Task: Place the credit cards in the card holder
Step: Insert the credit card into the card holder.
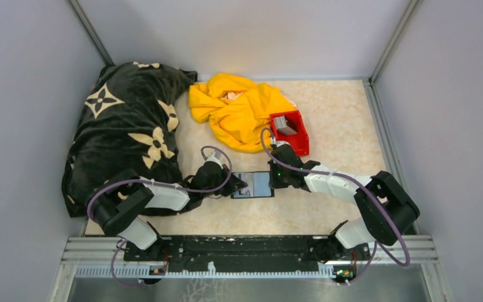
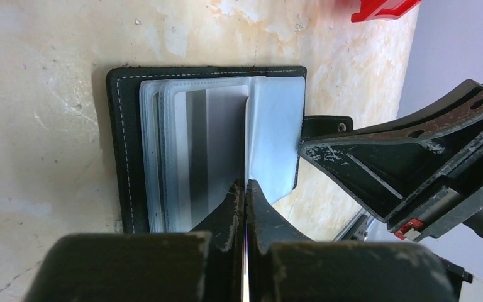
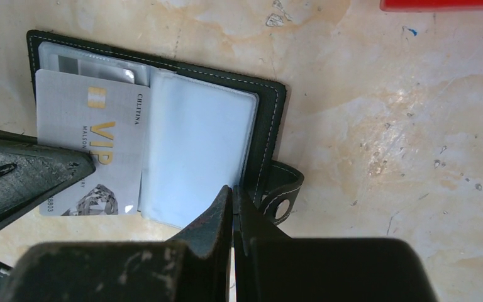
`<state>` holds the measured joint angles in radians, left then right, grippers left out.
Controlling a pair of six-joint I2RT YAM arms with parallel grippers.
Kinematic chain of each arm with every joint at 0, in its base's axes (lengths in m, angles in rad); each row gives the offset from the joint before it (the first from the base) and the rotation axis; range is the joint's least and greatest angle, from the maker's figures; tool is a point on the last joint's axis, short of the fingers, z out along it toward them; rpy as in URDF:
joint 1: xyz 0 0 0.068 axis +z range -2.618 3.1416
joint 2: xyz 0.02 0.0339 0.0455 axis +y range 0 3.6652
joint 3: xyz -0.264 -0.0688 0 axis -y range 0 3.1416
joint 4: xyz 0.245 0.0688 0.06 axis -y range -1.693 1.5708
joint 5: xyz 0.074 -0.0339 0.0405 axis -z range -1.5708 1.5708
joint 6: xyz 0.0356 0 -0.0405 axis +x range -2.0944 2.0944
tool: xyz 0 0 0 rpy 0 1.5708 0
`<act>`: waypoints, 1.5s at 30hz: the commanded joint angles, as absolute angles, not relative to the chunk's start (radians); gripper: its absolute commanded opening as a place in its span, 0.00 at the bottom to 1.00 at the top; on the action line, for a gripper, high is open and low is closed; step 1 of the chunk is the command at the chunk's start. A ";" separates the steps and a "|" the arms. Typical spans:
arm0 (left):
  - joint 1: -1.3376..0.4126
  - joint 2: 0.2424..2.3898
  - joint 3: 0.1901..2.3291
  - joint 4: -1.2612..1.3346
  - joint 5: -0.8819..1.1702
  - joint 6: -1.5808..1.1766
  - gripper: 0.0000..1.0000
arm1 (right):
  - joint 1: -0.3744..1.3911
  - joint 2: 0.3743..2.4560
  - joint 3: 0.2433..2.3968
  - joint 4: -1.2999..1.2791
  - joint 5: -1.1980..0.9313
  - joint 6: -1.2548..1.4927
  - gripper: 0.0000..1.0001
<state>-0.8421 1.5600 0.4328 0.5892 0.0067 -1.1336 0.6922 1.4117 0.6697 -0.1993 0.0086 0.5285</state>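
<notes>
The black card holder (image 1: 255,184) lies open on the table between my two grippers, its clear sleeves facing up (image 2: 126,138) (image 3: 267,119). My left gripper (image 2: 246,184) (image 1: 229,187) is shut on a silver credit card (image 3: 88,119) marked VIP. In the left wrist view this card (image 2: 246,138) shows edge-on over the sleeves. My right gripper (image 3: 233,189) (image 1: 275,179) is shut on the holder's right edge, just beside the snap tab (image 3: 286,189). More grey credit cards (image 1: 284,126) sit in the red bin (image 1: 297,139).
A black blanket with a cream flower pattern (image 1: 126,126) is heaped at the left. A crumpled yellow cloth (image 1: 239,110) lies at the back, touching the red bin. Grey walls close in the table on three sides.
</notes>
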 commanded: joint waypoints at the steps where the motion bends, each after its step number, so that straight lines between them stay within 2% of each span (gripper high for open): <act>1: -0.850 1.578 0.429 0.635 -0.002 -1.144 0.00 | 0.706 1.420 0.711 -0.192 0.052 0.535 0.00; 15: -0.881 1.454 0.398 0.617 -0.079 -1.130 0.00 | 0.706 1.430 0.703 -0.191 0.074 0.539 0.00; 45: -0.907 1.577 0.442 0.646 -0.077 -1.103 0.00 | 0.725 1.434 0.700 -0.187 0.079 0.546 0.00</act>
